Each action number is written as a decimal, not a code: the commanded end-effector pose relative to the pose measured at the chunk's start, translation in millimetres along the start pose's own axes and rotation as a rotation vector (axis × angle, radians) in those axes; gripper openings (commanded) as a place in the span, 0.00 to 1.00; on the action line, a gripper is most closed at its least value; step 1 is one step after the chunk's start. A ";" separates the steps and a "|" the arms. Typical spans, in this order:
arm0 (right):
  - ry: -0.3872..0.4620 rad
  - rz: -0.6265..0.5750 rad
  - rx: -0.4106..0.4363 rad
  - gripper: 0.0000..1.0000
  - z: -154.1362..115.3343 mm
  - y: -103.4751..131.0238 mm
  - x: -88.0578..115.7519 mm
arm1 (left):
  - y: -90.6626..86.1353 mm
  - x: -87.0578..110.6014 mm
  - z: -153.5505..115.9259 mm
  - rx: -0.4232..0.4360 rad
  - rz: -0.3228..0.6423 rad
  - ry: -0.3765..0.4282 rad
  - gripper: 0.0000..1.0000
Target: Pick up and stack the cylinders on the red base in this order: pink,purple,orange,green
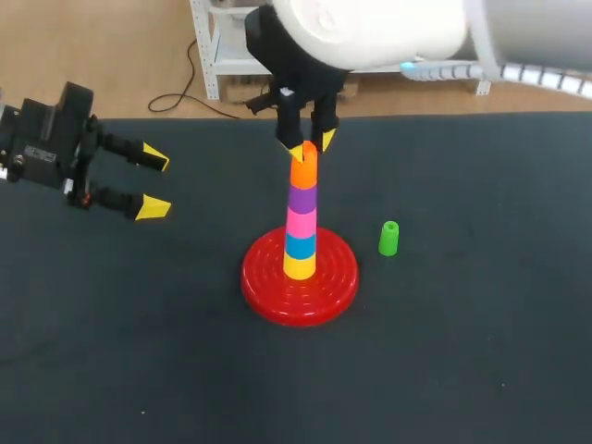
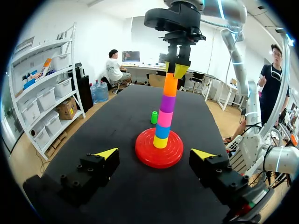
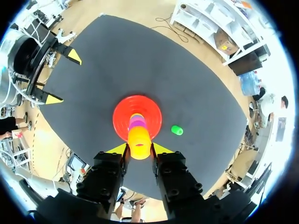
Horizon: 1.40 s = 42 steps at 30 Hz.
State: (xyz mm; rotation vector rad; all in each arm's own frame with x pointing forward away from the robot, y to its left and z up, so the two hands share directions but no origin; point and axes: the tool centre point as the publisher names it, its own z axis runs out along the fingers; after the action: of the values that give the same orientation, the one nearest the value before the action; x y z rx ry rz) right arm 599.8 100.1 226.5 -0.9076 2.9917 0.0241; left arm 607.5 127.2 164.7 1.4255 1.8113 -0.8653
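A red base [image 1: 268, 287] carries a tower of yellow [image 1: 299, 267], blue [image 1: 300, 245], pink [image 1: 301, 223], purple [image 1: 302, 198] and orange [image 1: 303, 171] cylinders. My right gripper [image 1: 313, 144] comes straight down over the tower, and its yellow tips clasp the orange cylinder [image 3: 139, 140] from both sides. The green cylinder [image 1: 388, 238] stands upright on the mat just right of the base, apart from it. My left gripper [image 1: 153, 183] hovers at the table's left, open and empty, pointing toward the tower [image 2: 163, 116].
The dark table mat [image 1: 462, 351] spreads all round the base. Nothing else lies on it besides the green cylinder [image 2: 154, 117] on the far side of the tower from my left gripper.
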 end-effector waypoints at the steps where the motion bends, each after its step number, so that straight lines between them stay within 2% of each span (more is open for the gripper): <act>1: -0.076 -0.014 0.001 0.00 5.6 0.6 9.3 | 0.7 0.9 -0.1 0.001 0.002 -0.002 1.00; 8: -0.041 -0.034 0.035 0.00 14.9 3.5 5.3 | 0.7 0.9 -0.1 0.001 0.002 -0.002 1.00; 9: -0.040 -0.041 0.042 0.11 15.6 4.4 5.1 | 0.7 0.9 -0.1 0.001 0.002 -0.002 1.00; 10: -0.044 -0.046 0.055 0.48 15.3 5.6 5.3 | 0.7 0.9 -0.1 0.001 0.002 -0.002 1.00; 11: -0.052 -0.047 0.050 1.00 14.0 6.4 5.7 | 0.7 0.9 -0.1 0.001 0.002 -0.002 1.00; 19: -0.208 -0.074 0.020 1.00 -25.4 0.7 17.2 | 0.7 0.9 -0.1 0.001 0.002 -0.002 1.00; 22: -0.268 -0.061 0.021 1.00 -36.6 -13.5 25.1 | 0.7 0.9 -0.1 0.001 0.002 -0.002 1.00; 25: -0.302 -0.024 0.043 1.00 -34.7 -35.7 32.9 | 0.7 0.9 -0.1 0.001 0.002 -0.002 1.00; 29: -0.275 0.070 0.083 1.00 -8.0 -72.4 41.5 | 0.7 0.9 -0.1 0.001 0.002 -0.002 1.00; 33: -0.184 0.157 0.125 1.00 33.8 -102.1 48.0 | 0.7 0.9 -0.1 0.001 0.002 -0.002 1.00; 36: -0.133 0.184 0.132 1.00 63.4 -112.8 51.0 | 0.7 0.9 -0.1 0.001 0.002 -0.002 1.00; 42: -0.089 0.199 0.108 1.00 110.4 -119.9 49.7 | 0.7 0.9 -0.1 0.001 0.002 -0.002 1.00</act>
State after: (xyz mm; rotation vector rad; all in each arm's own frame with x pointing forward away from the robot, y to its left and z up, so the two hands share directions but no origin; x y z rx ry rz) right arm 619.4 -24.9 143.3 -0.5883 2.9538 -0.0931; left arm 607.5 127.2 164.7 1.4255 1.8113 -0.8653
